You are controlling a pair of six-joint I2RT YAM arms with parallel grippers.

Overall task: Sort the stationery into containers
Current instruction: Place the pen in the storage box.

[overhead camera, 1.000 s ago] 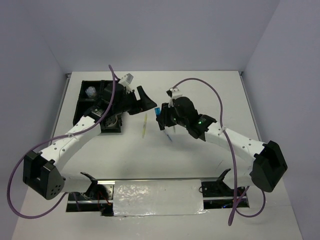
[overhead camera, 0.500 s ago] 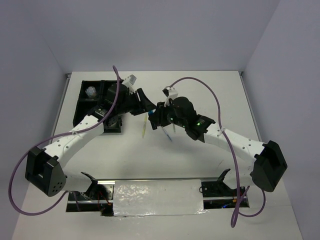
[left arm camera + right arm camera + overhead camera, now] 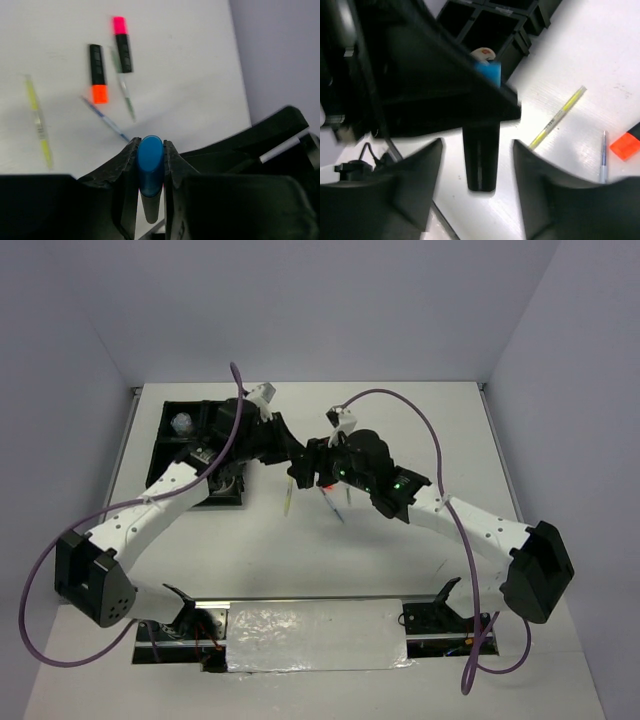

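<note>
Left jaws advanced, clamping blue highlighter (image 3: 150, 162) between them; right jaws seemingly wide.

**Gloss Meets Matt Black**

Mid-frame at the left wrist, the blue-capped highlighter (image 3: 150, 165) shows glossy plastic against the matt black left gripper (image 3: 150, 144). The white table (image 3: 190, 75) looks smooth. Low in the top view, a crinkled silvery sheet (image 3: 315, 635) gleams.

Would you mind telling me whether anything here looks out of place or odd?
Only mildly: the left pincer clamps the blue highlighter at its cap end, so its black body dangles between the fingers of the open right pincer. Nothing appears spilled or damaged.
</note>
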